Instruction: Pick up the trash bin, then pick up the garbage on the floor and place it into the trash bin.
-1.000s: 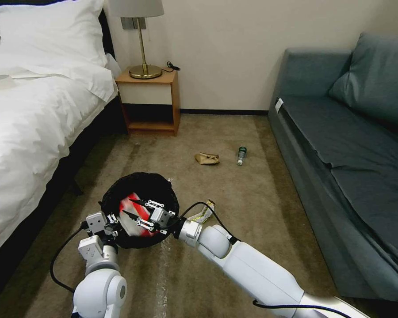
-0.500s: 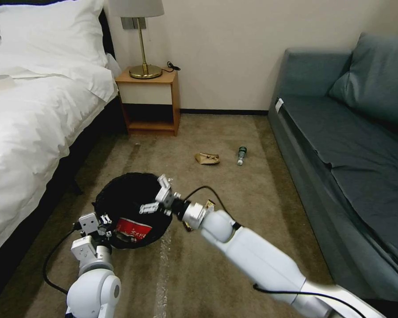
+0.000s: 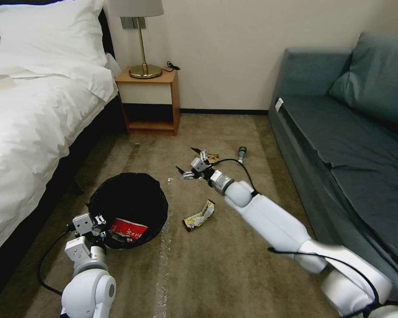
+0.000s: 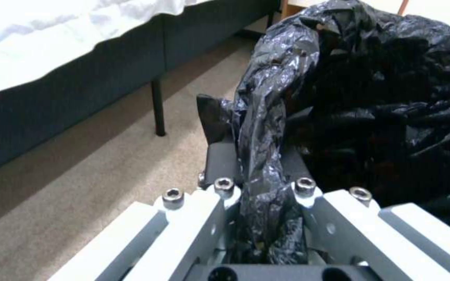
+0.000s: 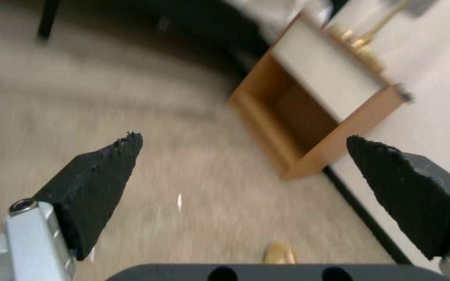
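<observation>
I've got L gripper (image 3: pixel 101 225) clamped on the round black-bagged trash bin's (image 3: pixel 119 187) rim to steady it, R gripper (image 3: pixel 188 161) wide open, empty, near the crumpled brown paper bag (image 3: pixel 212 156).

White characters mark the red wrapper (image 3: pixel 128 229), too small to read.

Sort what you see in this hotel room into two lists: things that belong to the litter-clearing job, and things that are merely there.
Belongs to the job:
- trash bin, rim clamped by left gripper
- red-and-white wrapper, in the bin
- gold-and-black wrapper, on the carpet
- brown paper bag
- bottle
- right gripper, jaws open, empty

Merely there:
- bed
- nightstand
- lamp
- sofa
</observation>
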